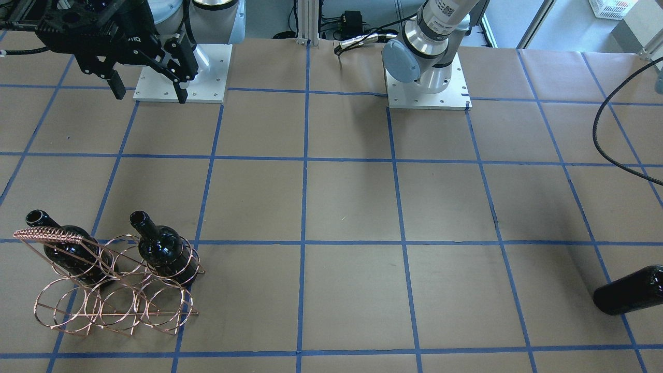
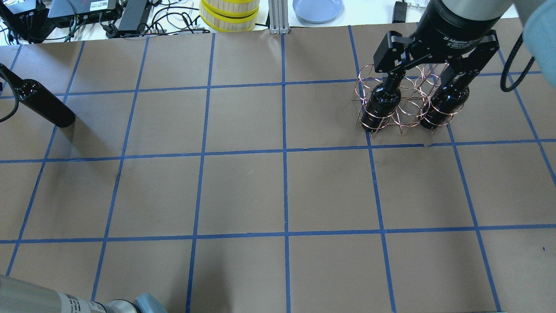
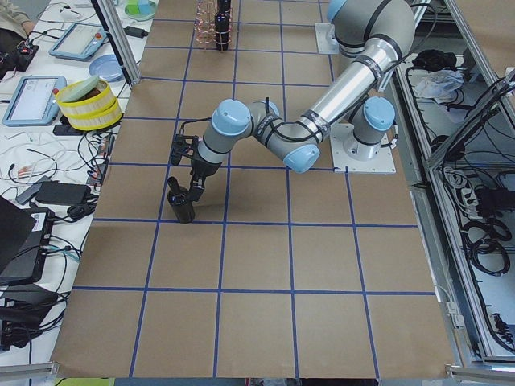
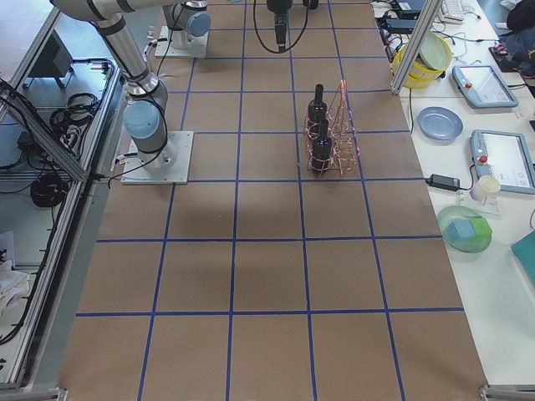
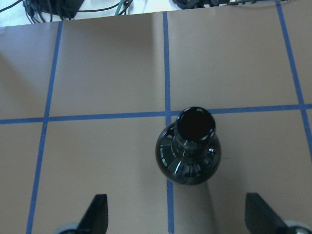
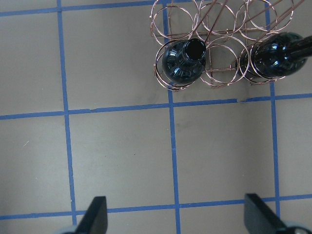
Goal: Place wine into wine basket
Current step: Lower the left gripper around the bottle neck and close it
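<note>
Brown blue-gridded paper (image 5: pixel 107 73) bears the wine (image 5: pixel 189 163), glossy black, round-shouldered, upright

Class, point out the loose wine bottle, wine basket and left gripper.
loose wine bottle (image 5: pixel 187 163), left wrist view, shoulder.
wine basket (image 1: pixel 49 235), front-facing view, handle bar.
left gripper (image 5: pixel 175 204), left wrist view, midway between fingertips.

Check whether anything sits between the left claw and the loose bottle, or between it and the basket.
Nothing visible. The left claw hangs open over the standing bottle, and only table lies between it and the basket. Two other bottles fill end rings; others are free.
</note>
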Controlling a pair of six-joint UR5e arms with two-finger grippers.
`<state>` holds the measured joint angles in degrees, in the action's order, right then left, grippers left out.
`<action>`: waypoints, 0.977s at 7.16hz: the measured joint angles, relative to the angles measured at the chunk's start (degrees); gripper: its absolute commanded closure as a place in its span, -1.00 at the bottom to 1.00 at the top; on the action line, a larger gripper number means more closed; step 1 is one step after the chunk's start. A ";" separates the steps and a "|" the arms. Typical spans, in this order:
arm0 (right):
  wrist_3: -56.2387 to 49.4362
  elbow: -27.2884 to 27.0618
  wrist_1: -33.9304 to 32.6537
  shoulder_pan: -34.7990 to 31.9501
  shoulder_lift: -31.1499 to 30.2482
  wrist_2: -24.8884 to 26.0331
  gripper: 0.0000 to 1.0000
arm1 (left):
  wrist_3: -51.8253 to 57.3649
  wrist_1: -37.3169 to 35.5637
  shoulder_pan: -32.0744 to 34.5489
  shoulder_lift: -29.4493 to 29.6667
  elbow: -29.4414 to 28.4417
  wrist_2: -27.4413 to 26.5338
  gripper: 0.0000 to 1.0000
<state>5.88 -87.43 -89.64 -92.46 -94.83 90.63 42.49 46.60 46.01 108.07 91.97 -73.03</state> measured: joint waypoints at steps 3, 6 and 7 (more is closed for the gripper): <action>0.01 -0.02 0.00 0.00 0.00 -0.03 -1.00 | 0.23 -3.10 0.34 2.52 -0.64 2.81 -0.95; -0.48 -0.16 0.01 0.00 0.02 -0.02 -1.00 | 0.37 -4.62 1.23 4.56 -2.57 3.15 -0.90; -0.58 -0.38 0.02 0.00 0.04 -0.14 -1.00 | 0.34 -4.71 1.71 5.02 -2.70 3.21 -0.88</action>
<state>5.30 -87.80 -89.63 -92.46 -94.79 90.49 42.83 41.89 47.72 113.09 89.27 -69.82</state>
